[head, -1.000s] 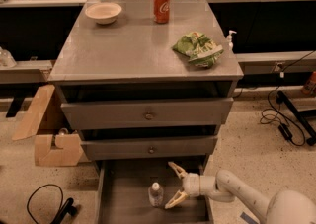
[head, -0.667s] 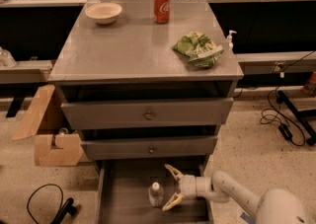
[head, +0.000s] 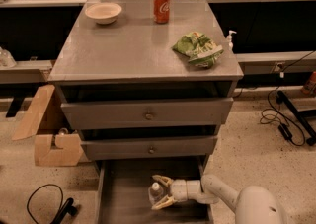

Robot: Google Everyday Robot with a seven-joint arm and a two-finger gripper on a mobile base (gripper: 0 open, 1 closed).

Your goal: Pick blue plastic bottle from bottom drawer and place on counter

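Blue plastic bottle (head: 156, 196) in bottom drawer (head: 123, 193), inside the spread gripper (head: 155, 192)

Dim warm light from above; slight sheen on tabletop (head: 128, 55); claw (head: 156, 193) low in shadowed bottom drawer (head: 123, 193), w/ dark recesses above.

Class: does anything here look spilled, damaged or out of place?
Nothing spilled. A crumpled green bag lies on the counter, right side. The tool is in the bottom drawer, open around the blue plastic bottle.
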